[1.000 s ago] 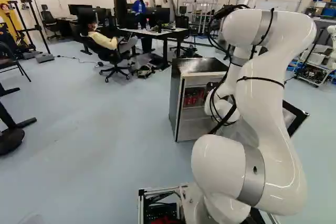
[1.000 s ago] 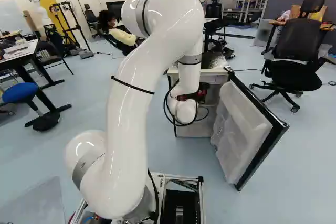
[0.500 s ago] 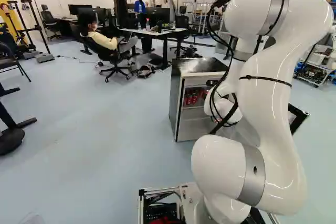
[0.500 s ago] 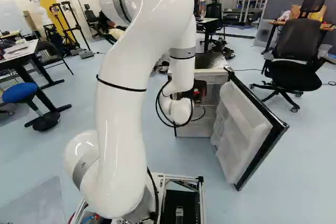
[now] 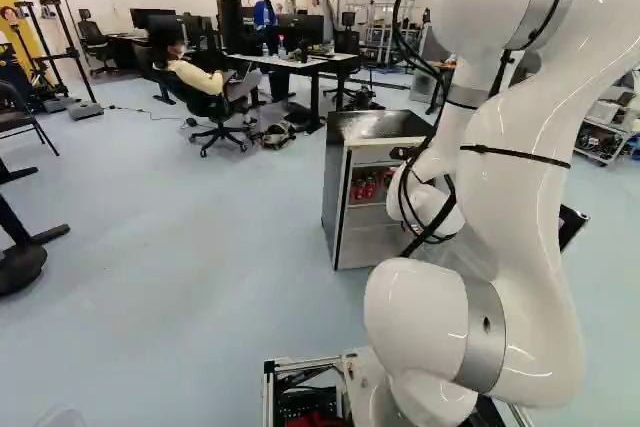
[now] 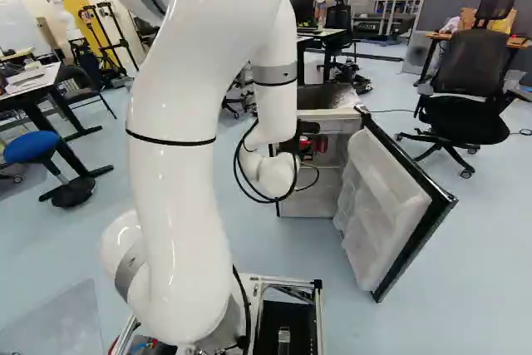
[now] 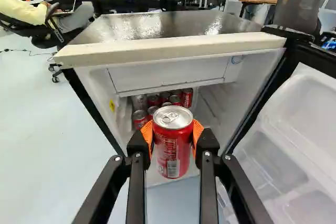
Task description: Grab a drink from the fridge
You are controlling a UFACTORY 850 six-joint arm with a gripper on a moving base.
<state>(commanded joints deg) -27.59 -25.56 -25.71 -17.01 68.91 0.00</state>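
The gripper (image 6: 309, 128)'s textured orange pads (image 7: 197, 130) clamp an upright, cylindrical metal can (image 7: 172, 148) before the boxy fridge (image 7: 173, 47). From there, round stored cans (image 7: 140, 119) stand around twelve o'clock; the open door (image 7: 294, 150), moulded translucent plastic, stands at two.

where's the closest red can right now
In the wrist view, the red can is upright in the gripper, held between its orange pads, with the other cans beyond it inside the open fridge.
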